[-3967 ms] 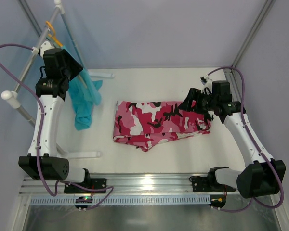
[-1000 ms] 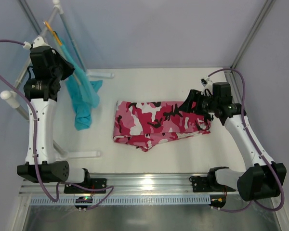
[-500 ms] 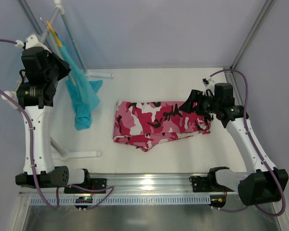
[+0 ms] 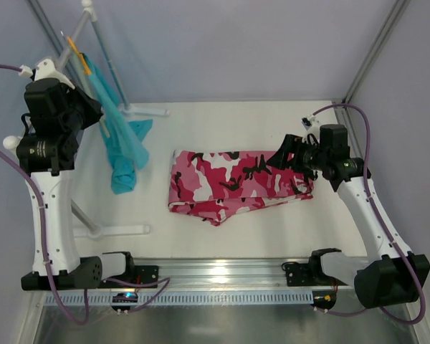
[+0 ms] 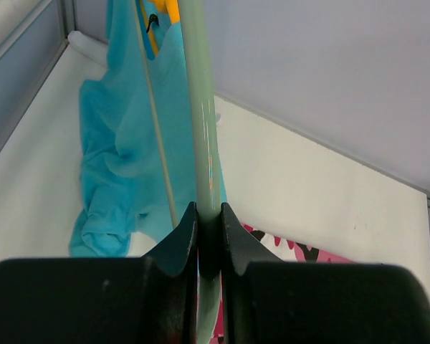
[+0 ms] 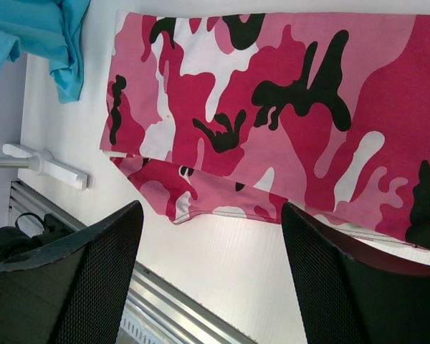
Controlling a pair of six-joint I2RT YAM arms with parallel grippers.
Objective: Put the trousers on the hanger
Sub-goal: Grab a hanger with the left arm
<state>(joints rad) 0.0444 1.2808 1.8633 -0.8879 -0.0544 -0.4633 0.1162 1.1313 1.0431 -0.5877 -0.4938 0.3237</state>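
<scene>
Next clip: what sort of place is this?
Probably a lab test cell: two robot arms bolted to a metal rail at the edge of a white table, bare lavender walls, a white tube rack.

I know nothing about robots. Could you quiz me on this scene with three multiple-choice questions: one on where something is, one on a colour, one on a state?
1. Where are the trousers?
A. lying on the table
B. hung up
C. held in the air

2. What colour is the plain garment at the left?
A. yellow
B. black
C. teal

3. The left gripper is:
A. wide open
B. shut on the hanger
C. shut on the trousers

Answers:
1 A, they lie folded flat on the white surface.
2 C, it is teal all over.
3 B, it pinches the pale green rod.
</scene>
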